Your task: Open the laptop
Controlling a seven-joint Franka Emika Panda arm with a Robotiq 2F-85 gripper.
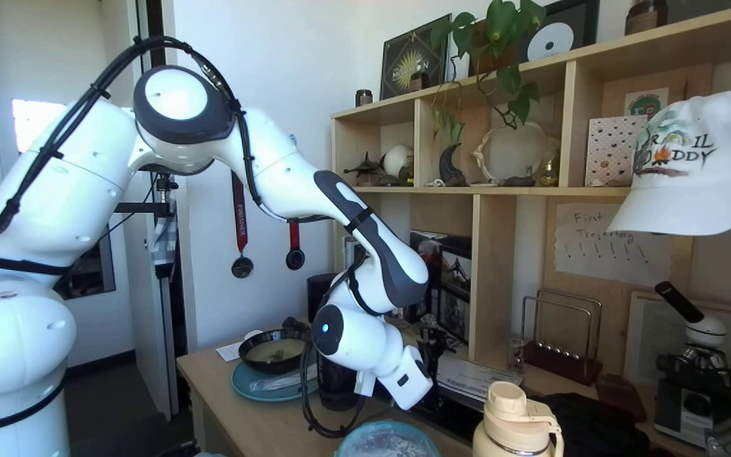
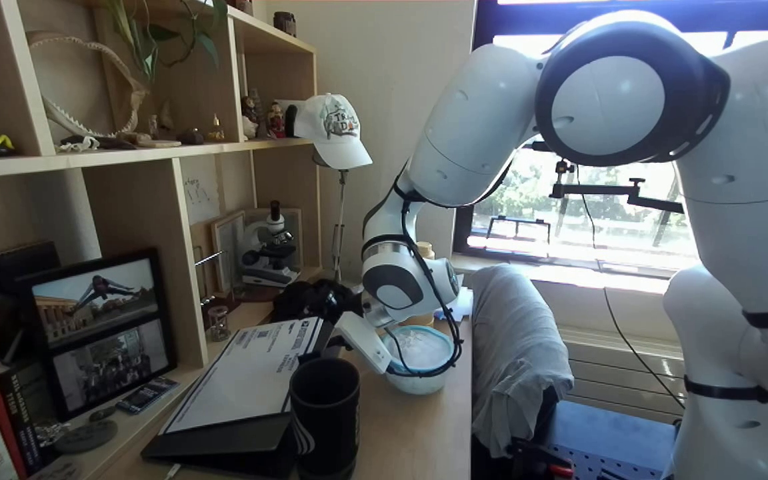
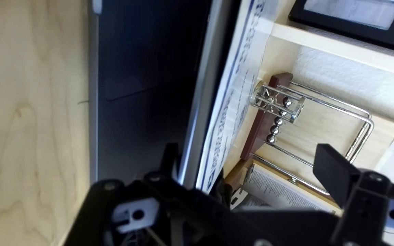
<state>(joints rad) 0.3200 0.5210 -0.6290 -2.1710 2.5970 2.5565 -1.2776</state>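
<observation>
Standing at the left of an exterior view, the white arm (image 1: 276,171) slopes down to the right over the counter (image 1: 270,422). Next comes a black bowl (image 1: 270,366) resting on a teal plate (image 1: 243,384), then a dark mug (image 1: 334,384), partly hidden by the arm, and at the bottom edge a blue-rimmed bowl (image 1: 391,427). The laptop (image 3: 145,89) sits on the counter between the mug and the wooden shelves (image 1: 492,273); in the wrist view its dark face shows between two silvery edges. There the jaws stand wide apart, one finger (image 3: 169,155) in front of that dark face just beside the right-hand edge, the opposite finger (image 3: 333,174) well to the right; whether anything touches I cannot tell. Just right of the laptop is a printed white packet (image 3: 233,99). Further right, in an exterior view, come a cream bottle (image 1: 508,416), a steel-ball cradle (image 1: 562,366), a microscope (image 1: 698,374) and, high up, a white cap (image 1: 708,171).
</observation>
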